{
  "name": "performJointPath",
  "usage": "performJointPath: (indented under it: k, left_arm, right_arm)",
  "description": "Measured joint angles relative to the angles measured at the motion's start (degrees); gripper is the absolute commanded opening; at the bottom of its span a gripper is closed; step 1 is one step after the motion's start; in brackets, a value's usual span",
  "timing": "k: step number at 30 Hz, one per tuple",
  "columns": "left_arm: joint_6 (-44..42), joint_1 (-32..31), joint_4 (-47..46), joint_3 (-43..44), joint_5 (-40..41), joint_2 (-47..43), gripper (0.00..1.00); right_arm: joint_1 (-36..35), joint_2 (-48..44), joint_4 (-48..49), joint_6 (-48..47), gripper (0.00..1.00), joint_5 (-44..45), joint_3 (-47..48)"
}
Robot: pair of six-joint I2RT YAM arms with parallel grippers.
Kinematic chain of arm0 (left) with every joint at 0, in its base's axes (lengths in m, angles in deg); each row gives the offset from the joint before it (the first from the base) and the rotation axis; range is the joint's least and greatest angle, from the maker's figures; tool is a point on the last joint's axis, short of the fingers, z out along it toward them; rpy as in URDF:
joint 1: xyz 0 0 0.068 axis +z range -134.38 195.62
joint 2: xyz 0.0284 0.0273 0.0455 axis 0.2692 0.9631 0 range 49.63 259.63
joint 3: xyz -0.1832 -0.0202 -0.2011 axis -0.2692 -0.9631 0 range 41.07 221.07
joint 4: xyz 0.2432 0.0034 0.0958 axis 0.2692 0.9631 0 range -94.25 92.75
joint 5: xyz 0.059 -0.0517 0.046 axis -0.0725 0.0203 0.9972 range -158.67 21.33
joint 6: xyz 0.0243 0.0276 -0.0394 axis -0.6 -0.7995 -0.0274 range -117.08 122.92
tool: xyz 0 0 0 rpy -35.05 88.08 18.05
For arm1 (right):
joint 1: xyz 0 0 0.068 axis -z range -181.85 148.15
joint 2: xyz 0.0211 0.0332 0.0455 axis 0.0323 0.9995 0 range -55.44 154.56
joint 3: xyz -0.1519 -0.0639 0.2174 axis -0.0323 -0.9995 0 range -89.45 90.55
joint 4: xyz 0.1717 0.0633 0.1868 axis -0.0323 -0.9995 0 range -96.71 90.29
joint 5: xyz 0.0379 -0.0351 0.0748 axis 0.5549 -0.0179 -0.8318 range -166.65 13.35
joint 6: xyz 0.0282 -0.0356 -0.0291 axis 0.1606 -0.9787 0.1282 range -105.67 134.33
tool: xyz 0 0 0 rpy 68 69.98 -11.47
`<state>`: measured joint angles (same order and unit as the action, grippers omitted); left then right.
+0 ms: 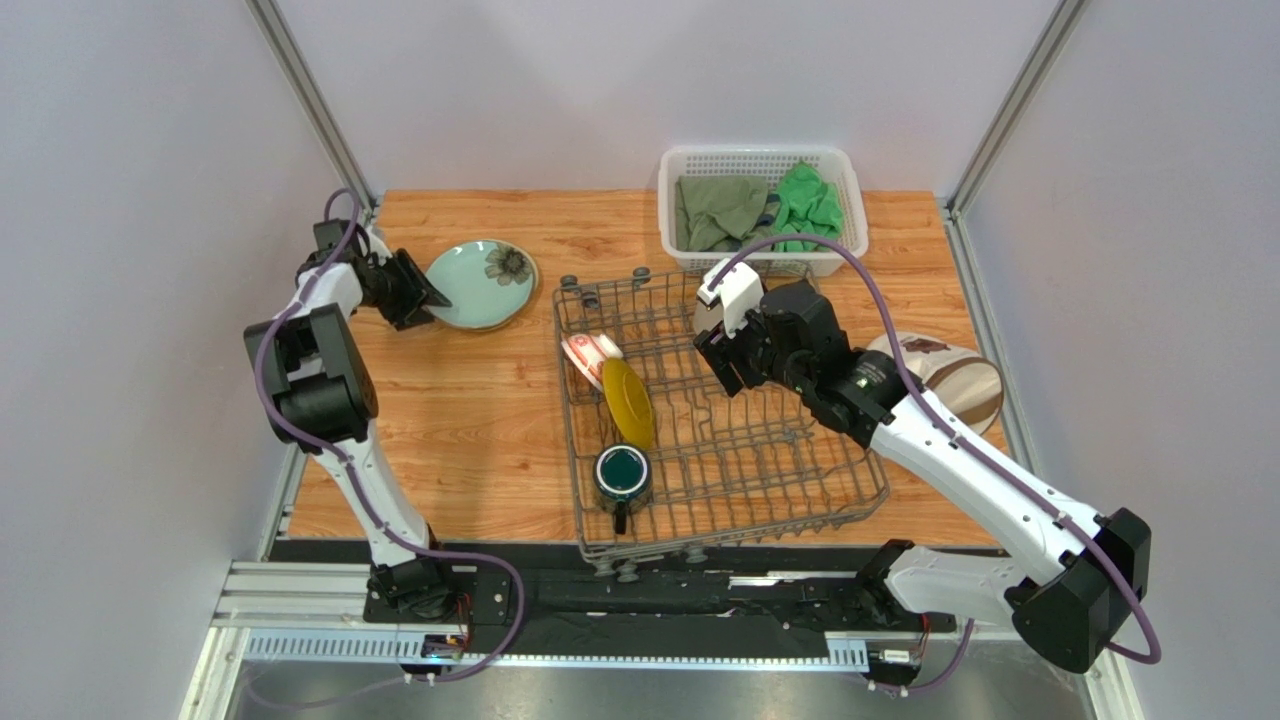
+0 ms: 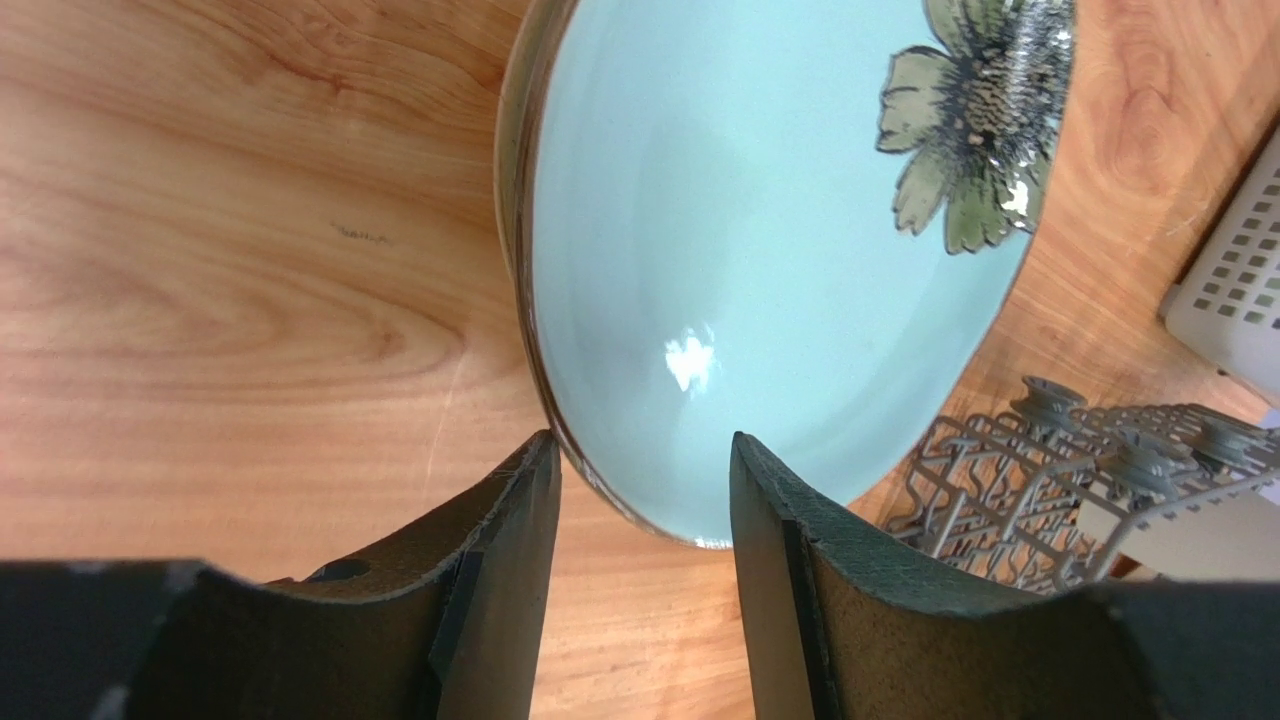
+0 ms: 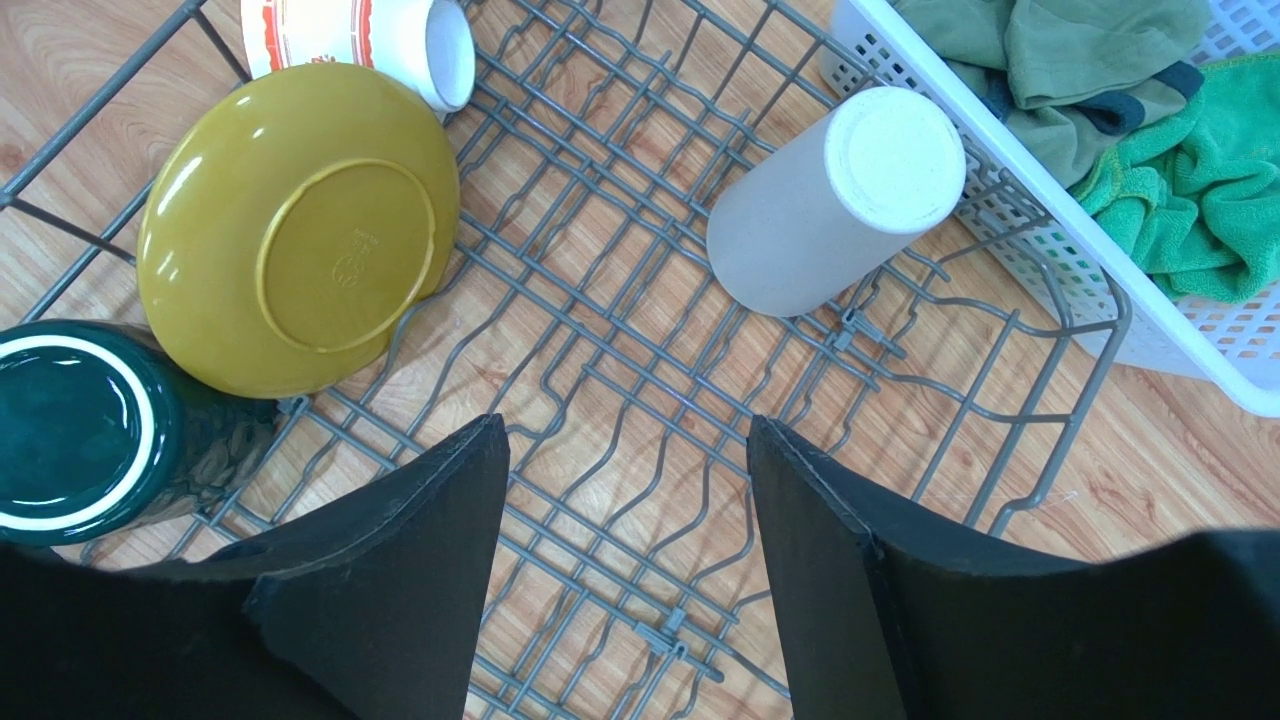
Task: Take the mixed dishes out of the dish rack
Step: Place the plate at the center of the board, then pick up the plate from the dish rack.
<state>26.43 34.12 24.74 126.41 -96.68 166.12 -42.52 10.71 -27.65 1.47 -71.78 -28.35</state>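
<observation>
Out on the worktop [image 1: 451, 435]: pale green plate [image 1: 473, 285] and cream plate [image 1: 962, 383], either side of the dish rack [image 1: 751, 450]. Inside wait patterned bowl [image 1: 589, 356], yellow-and-green plate [image 1: 630, 402], teal mug [image 1: 622, 474], beige cup [image 3: 827, 203]. Jaws apart on both: left gripper [image 2: 643, 450] at the green plate's rim, right gripper [image 3: 624, 435] empty above the rack.

The grey rack [image 1: 781, 450] holds a yellow plate [image 1: 628, 402] on edge, a red-and-white bowl [image 1: 589, 354], a teal mug [image 1: 621, 474] and a beige cup [image 3: 834, 203]. A pale green plate [image 1: 481, 284] lies outside.
</observation>
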Motion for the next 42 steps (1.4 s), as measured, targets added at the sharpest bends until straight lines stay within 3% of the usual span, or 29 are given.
performJointPath:
  k: [15, 22, 29, 37, 42]
  left_arm:
    - [-2.89, -0.81, 0.04, -15.41, -0.52, -26.12, 0.53]
    - [-8.11, -6.71, 3.23, -18.03, -4.0, -37.09, 0.53]
    - [-11.63, -13.68, 6.34, -17.81, -8.33, -40.74, 0.53]
    - [-8.09, -18.88, 8.07, -17.94, -10.29, -40.74, 0.52]
    - [-6.19, -25.53, 9.01, -17.97, -11.63, -40.94, 0.51]
  right_arm:
    - [0.0, -3.72, -0.02, -0.02, 0.65, -0.48, -0.39]
    - [0.0, -3.67, 0.66, -0.04, 0.65, -0.35, -3.41]
    - [0.55, -3.63, 1.38, -0.07, 0.64, -0.22, -5.16]
    - [3.76, -3.67, 3.54, -0.33, 0.63, -0.42, -8.31]
    - [8.92, -4.39, 4.9, -0.52, 0.63, -1.38, -10.78]
